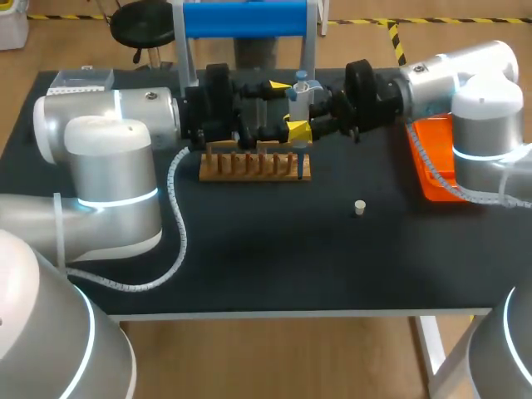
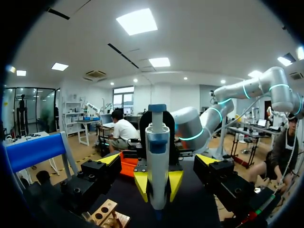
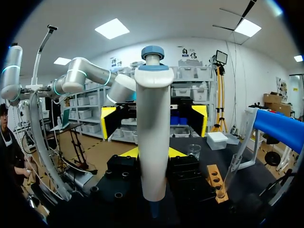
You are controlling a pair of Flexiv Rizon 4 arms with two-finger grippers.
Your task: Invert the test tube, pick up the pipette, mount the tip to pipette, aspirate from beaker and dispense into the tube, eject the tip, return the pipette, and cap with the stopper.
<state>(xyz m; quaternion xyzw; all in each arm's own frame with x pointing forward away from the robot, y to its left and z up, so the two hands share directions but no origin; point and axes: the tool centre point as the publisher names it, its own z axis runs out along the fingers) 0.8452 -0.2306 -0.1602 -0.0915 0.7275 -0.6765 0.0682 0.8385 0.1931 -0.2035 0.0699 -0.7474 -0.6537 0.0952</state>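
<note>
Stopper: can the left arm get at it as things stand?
Probably yes. The left gripper is open and holds nothing; the pipette it straddles is in the right gripper. The stopper lies alone on bare table, clear of the rack, though right of middle.

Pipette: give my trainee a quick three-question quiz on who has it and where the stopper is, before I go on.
1. True or false: the left claw is shut on the pipette.
2. The stopper is: A, lying on the bare table; B, in the left claw; C, on top of the pipette.
3. Which claw grips the pipette, and how does the pipette stand?
Key: 1 false, it is open, with its fingers wide of the pipette. 2 A. 3 the right claw; upright.
</note>
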